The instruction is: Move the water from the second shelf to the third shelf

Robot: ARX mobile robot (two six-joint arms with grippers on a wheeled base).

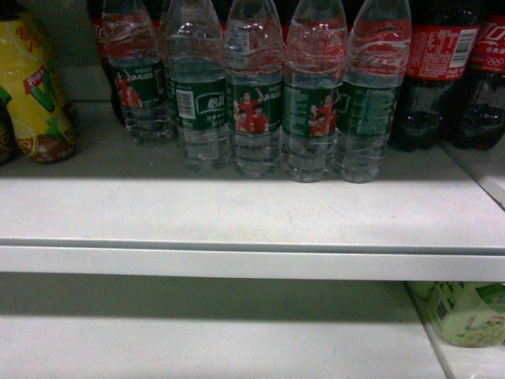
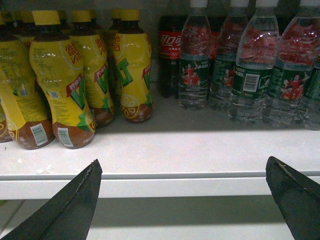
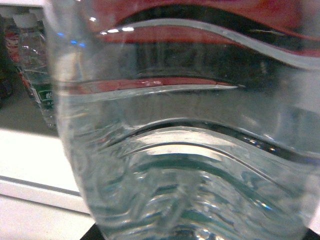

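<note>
Head view puts you square in front of a white shelf [image 1: 252, 213] where five water bottles [image 1: 254, 95] stand in a tight row, green labels with red-shirted figures facing out; dark cola bottles [image 1: 442, 71] with red labels stand just to their right and yellow-labelled tea bottles [image 1: 39, 87] well to the left. Below, a lower shelf [image 1: 205, 339] shows a pale green carton pack [image 1: 465, 312] at its right edge. Neither arm shows in this view. Your left wrist camera looks at the same shelf from lower and further left: the yellow tea bottles [image 2: 60, 80] crowd the left half, one cola bottle [image 2: 170, 55] stands behind, and the water bottles [image 2: 252, 70] fill the right. The left end effector [image 2: 185, 200] hangs in front of the shelf lip with its two dark fingers [image 2: 75, 205] spread wide apart, nothing between them and touching nothing. Your right wrist camera is filled almost edge to edge by one clear ribbed water bottle [image 3: 190, 150], so near that it blurs, with red showing through its upper part; further water bottles [image 3: 37, 65] stand on the shelf at far left. The right end effector's fingers are not visible, so you cannot tell whether it is open or clamped on that bottle.
</note>
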